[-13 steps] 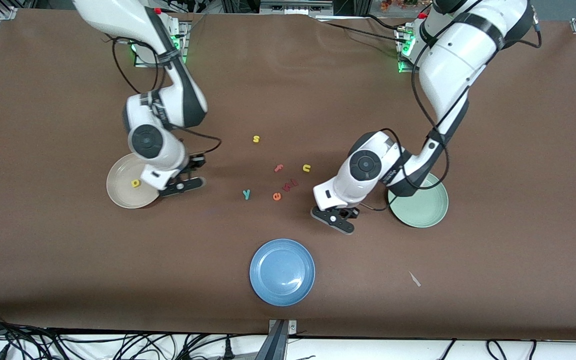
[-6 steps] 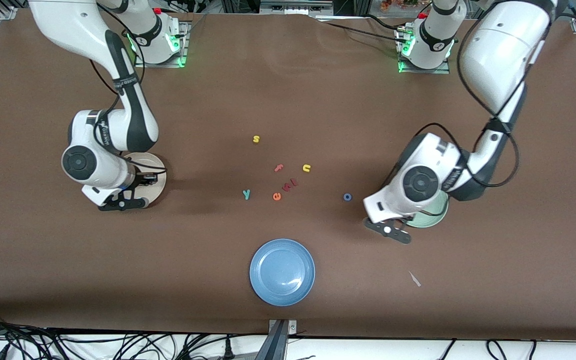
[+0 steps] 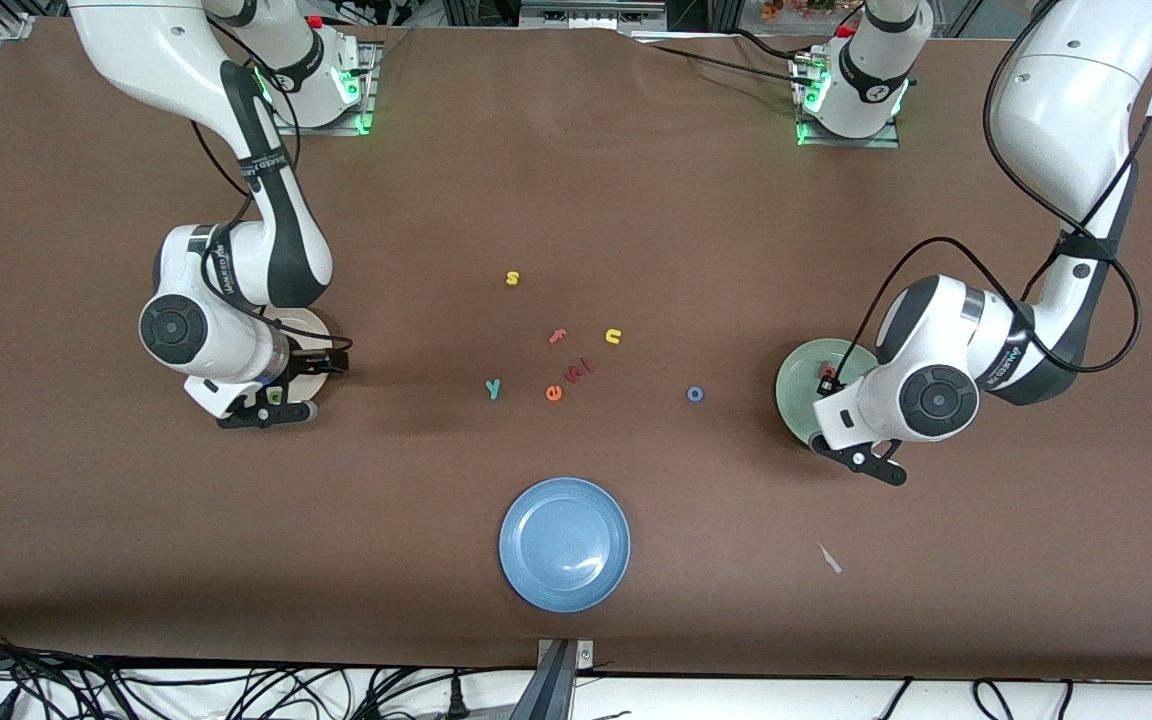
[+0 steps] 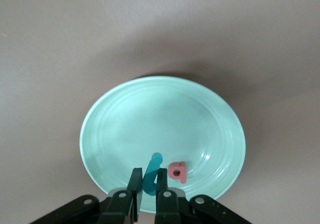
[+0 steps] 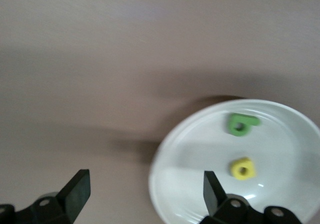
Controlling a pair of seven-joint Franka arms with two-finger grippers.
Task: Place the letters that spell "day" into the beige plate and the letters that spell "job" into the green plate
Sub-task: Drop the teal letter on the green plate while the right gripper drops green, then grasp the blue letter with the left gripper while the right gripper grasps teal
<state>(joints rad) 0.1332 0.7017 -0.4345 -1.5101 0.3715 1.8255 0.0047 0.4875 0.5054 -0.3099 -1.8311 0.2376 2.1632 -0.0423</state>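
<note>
My left gripper (image 4: 148, 185) hangs over the green plate (image 4: 150, 119), shut on the teal "j" (image 4: 153, 165). The red-pink "b" (image 4: 177, 172) lies in that plate (image 3: 796, 385) beside the gripper (image 3: 861, 460). My right gripper (image 5: 145, 186) stands open over the rim of the beige plate (image 5: 200, 154), nothing between its fingers. The dark green "d" (image 5: 241, 124) and yellow "a" (image 5: 243, 169) lie in that plate (image 3: 312, 328). The blue "o" (image 3: 695, 394) and teal "y" (image 3: 493, 388) lie on the table between the plates.
Loose letters in mid-table: a yellow "s" (image 3: 512, 278), pink "f" (image 3: 557, 336), yellow "n" (image 3: 613, 336), orange "e" (image 3: 554, 393) and a pink piece (image 3: 582, 369). A blue plate (image 3: 564, 543) sits nearer the front camera.
The right gripper moved over the beige plate and opened; the dark green letter now lies in it. The left arm carried the teal "j" from mid-table to over the green plate.
</note>
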